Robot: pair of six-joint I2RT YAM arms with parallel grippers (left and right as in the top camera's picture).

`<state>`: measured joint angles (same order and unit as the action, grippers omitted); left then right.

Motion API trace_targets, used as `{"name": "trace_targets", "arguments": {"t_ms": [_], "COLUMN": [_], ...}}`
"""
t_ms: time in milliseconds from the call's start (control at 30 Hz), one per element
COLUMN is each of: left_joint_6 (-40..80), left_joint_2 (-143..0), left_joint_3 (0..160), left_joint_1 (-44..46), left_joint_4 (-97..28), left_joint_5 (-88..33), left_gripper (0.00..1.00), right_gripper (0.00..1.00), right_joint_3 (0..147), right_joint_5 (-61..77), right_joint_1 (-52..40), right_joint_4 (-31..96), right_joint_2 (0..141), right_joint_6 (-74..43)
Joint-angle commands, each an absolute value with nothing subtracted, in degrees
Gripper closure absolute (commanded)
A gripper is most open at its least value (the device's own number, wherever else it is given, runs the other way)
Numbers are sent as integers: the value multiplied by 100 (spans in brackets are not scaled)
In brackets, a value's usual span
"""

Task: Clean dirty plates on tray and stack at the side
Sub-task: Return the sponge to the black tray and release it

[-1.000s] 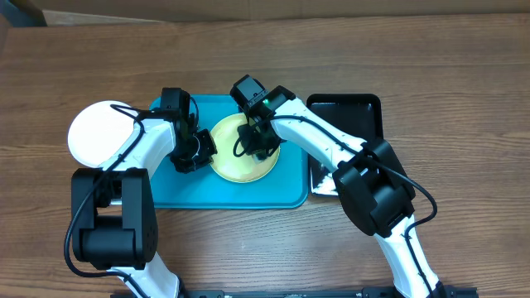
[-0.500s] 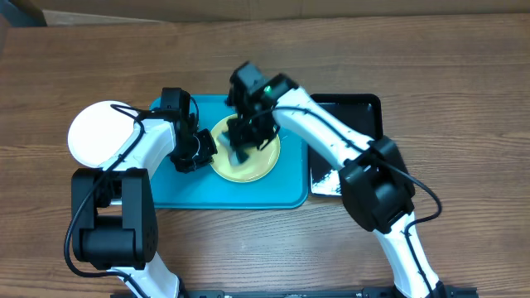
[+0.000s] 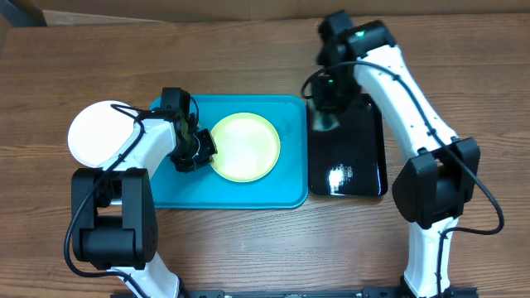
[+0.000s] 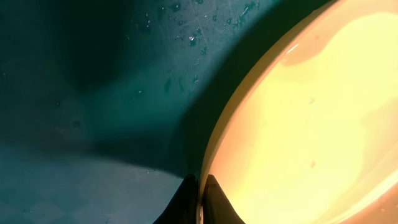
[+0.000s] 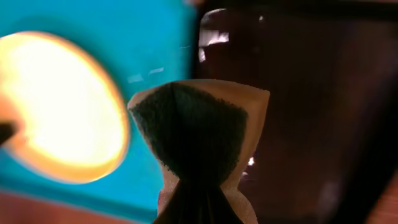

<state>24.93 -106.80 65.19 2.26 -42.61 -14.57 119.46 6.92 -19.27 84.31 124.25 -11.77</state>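
Yellow plate point(image 3: 244, 147) lies on the tray point(image 3: 286, 192), its rim pinched by the left hand point(image 3: 201, 150), apparently to steady it; the right hand point(image 3: 325, 116) clenches a sponge point(image 5: 193, 130) above the black tray point(image 3: 352, 170). A white plate point(image 3: 91, 132) sits aside on the counter point(image 3: 464, 66).

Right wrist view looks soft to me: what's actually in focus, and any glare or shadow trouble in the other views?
Right wrist: only the sponge is fairly sharp; the yellow-green plate behind is blurred and washed out. Left wrist: the turquoise tray lies in deep shadow, plate rim glowing warm. Overhead: evenly lit, with a white glare patch on the black tray.
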Motion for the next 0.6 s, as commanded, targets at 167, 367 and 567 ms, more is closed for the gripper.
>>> {"name": "trace_targets", "arguments": {"t_ms": [167,367,567], "left_joint_6": [2377,2375,2377], "left_joint_2": [-10575,-10575,-10575], "left_joint_3": [6497,6497,6497], "left_joint_1": [266,266,266], "left_joint_4": [-4272,-4276,-4259], "left_joint_5": [-1457,-1441,-1439], "left_gripper": [92,91,88], "right_gripper": [96,96,65], "right_joint_3": [10473,9616,9524], "right_joint_5": [-528,-707,-705], "right_joint_1": [-1664,-1675,-1675], "right_joint_4": [7605,6851,6726], "right_joint_2": [12265,12265,12263], "right_joint_6": [-1695,-1981,-1977]}}
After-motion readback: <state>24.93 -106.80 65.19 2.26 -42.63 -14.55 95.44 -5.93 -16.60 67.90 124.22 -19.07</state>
